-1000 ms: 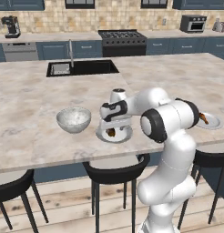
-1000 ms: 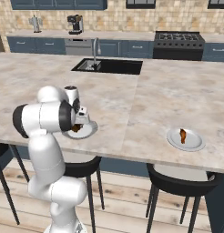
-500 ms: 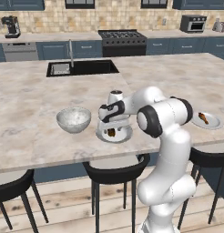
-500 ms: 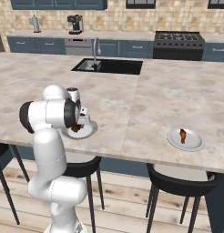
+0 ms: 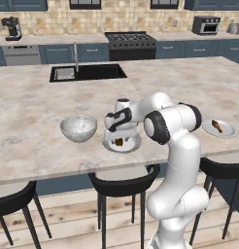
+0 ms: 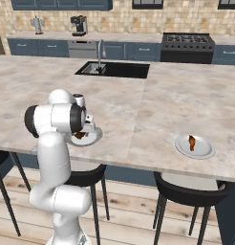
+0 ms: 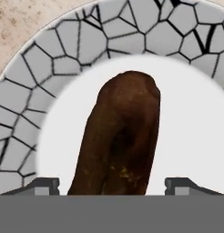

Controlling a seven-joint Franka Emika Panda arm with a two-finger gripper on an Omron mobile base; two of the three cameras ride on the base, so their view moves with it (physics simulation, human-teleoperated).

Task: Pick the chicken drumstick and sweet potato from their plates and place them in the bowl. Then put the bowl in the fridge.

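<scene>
Pointing lengthwise between jaws: sweet potato

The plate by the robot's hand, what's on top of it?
A brown sweet potato lies on the plate, between the open fingers. Its lower end is covered.

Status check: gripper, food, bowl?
Gripper low over near plate, fingers either side of the brown food, not yet clamped. Bowl empty beside it. Nothing in the way.
</scene>
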